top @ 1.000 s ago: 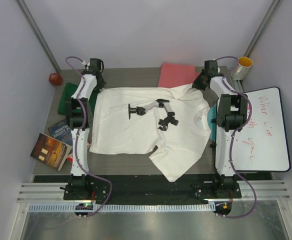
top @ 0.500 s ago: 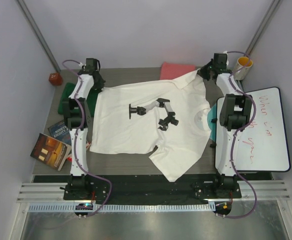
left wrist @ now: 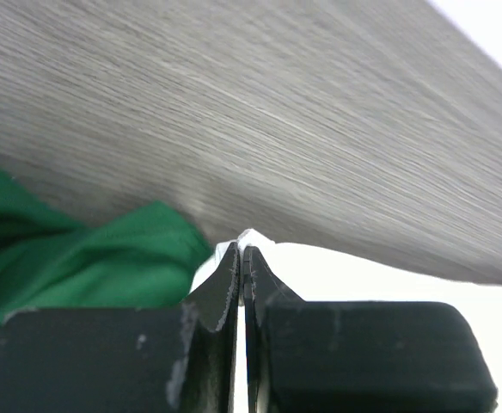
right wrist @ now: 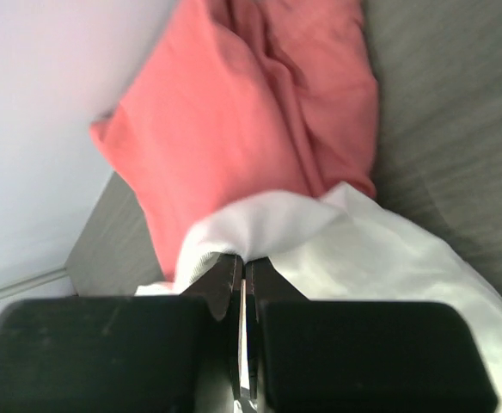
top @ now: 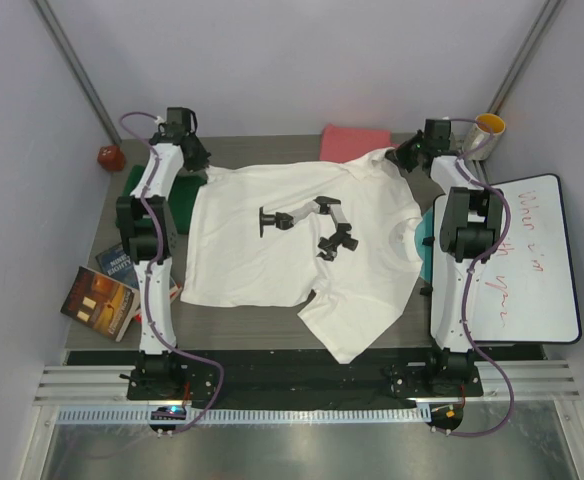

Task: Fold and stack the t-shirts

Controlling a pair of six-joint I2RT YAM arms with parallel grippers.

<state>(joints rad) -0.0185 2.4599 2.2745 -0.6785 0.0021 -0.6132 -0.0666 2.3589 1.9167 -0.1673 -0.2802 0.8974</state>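
Observation:
The large white t-shirt (top: 292,250) with a black print lies spread on the table. My left gripper (top: 200,168) is shut on its far left corner (left wrist: 251,239). My right gripper (top: 404,158) is shut on its far right sleeve edge (right wrist: 268,219). The dark green t-shirt (top: 132,195) lies bunched under my left arm and shows in the left wrist view (left wrist: 88,258). The coral-pink t-shirt (top: 352,142) lies folded at the back and shows in the right wrist view (right wrist: 242,112), partly under the white cloth.
Two books (top: 107,285) lie at the left edge. A whiteboard (top: 517,260) with a teal sheet (top: 427,232) beside it sits on the right. A yellow-lined cup (top: 487,132) stands at the back right, a small red object (top: 110,157) at the back left.
Both grippers have pulled the white shirt's far corners up and slightly toward the back, so its far edge is stretched straighter. The left arm moved further back.

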